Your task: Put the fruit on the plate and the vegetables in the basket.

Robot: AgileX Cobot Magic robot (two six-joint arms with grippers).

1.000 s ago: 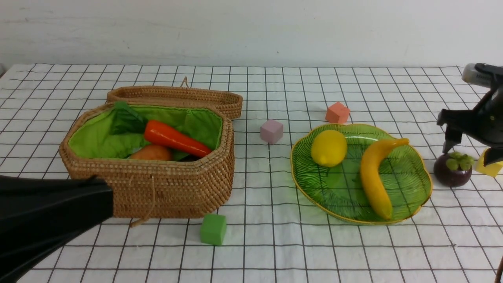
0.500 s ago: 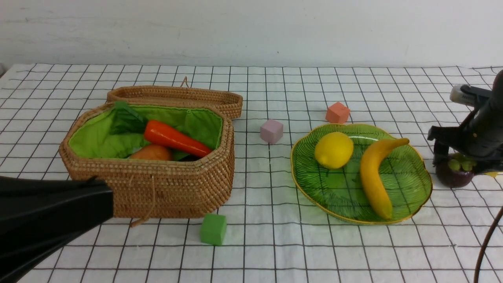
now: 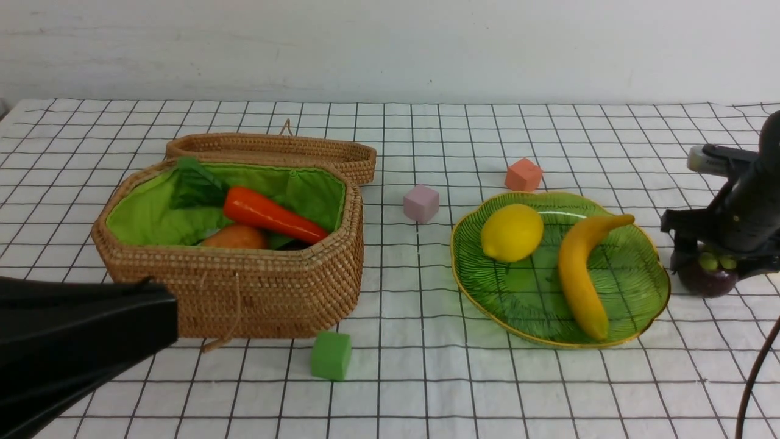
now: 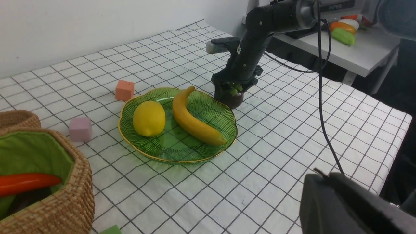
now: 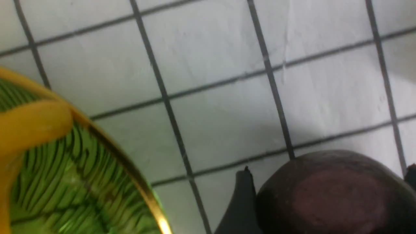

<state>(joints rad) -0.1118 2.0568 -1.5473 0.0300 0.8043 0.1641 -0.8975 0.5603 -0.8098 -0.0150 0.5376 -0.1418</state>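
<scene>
A lemon (image 3: 512,232) and a banana (image 3: 579,274) lie on the green leaf-shaped plate (image 3: 661,299). Just right of the plate, the dark purple mangosteen (image 3: 707,281) stands on the cloth. My right gripper (image 3: 713,265) is down over it, open, one finger on each side close against the fruit; the right wrist view shows the mangosteen (image 5: 334,195) between the fingers (image 5: 242,204). A carrot (image 3: 274,214) and a potato (image 3: 234,236) lie in the wicker basket (image 3: 244,292). My left gripper (image 4: 321,174) hovers high at the front left, shut and holding nothing.
The basket's lid (image 3: 274,149) lies open behind it. A pink cube (image 3: 421,203) sits between basket and plate, an orange cube (image 3: 523,175) behind the plate, a green cube (image 3: 331,355) in front of the basket. A black cable (image 3: 755,378) hangs at the right edge.
My right gripper has come down and slightly left over the mangosteen, its fingers now beside the fruit and a little narrower. The yellow cube behind it is now hidden. The lemon rocked slightly.
</scene>
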